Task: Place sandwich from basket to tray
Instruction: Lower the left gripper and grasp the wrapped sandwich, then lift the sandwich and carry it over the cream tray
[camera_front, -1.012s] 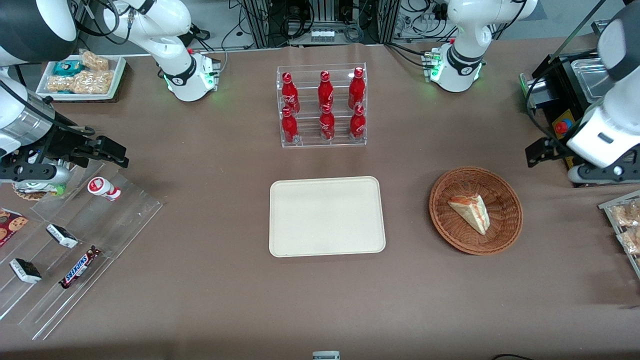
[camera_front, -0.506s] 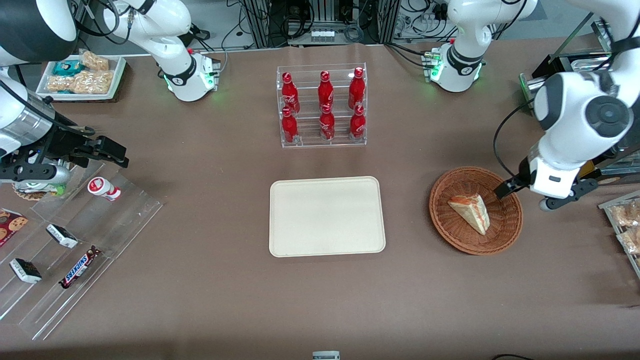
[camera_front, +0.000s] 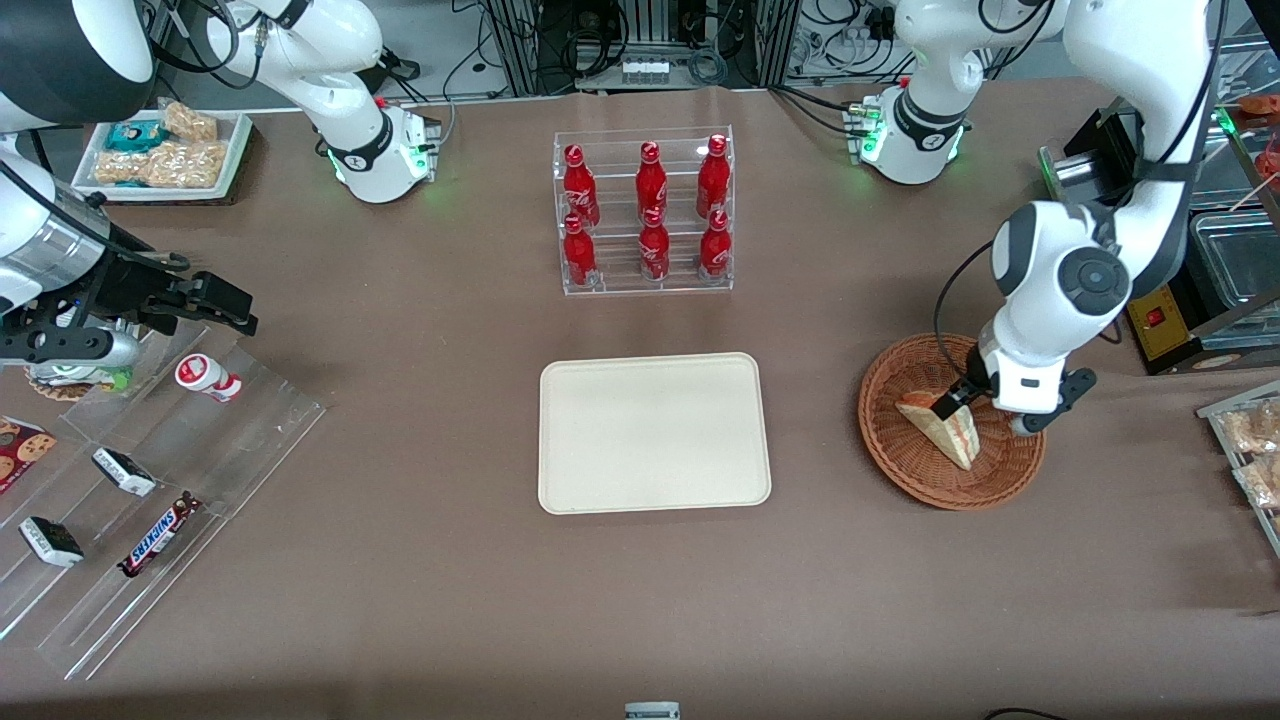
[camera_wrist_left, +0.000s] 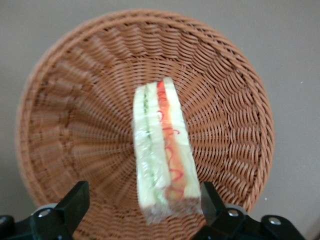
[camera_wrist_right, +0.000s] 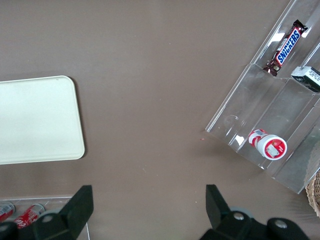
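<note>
The sandwich (camera_front: 945, 428), a pale bread wedge in clear wrap with orange and green filling, lies in the round reddish-brown wicker basket (camera_front: 905, 468). The left gripper (camera_front: 985, 405) hangs low over the basket, above the sandwich's end farther from the front camera. In the left wrist view its two black fingers (camera_wrist_left: 75, 202) stand wide apart, one on each side of the sandwich (camera_wrist_left: 161, 155), not touching it, with the basket (camera_wrist_left: 75, 100) around them. The gripper (camera_wrist_left: 145, 206) is open. The cream tray (camera_front: 654, 431) lies bare at the table's middle, beside the basket.
A clear rack of red bottles (camera_front: 645, 212) stands farther from the front camera than the tray. A clear stepped stand with snack bars (camera_front: 140, 490) and a white tray of packaged snacks (camera_front: 165, 150) lie toward the parked arm's end. Black equipment (camera_front: 1150, 180) stands near the basket.
The left arm has swung in from the table's edge and come down over the basket, so the open gripper now hangs above the sandwich. The sandwich, basket and tray have not moved.
</note>
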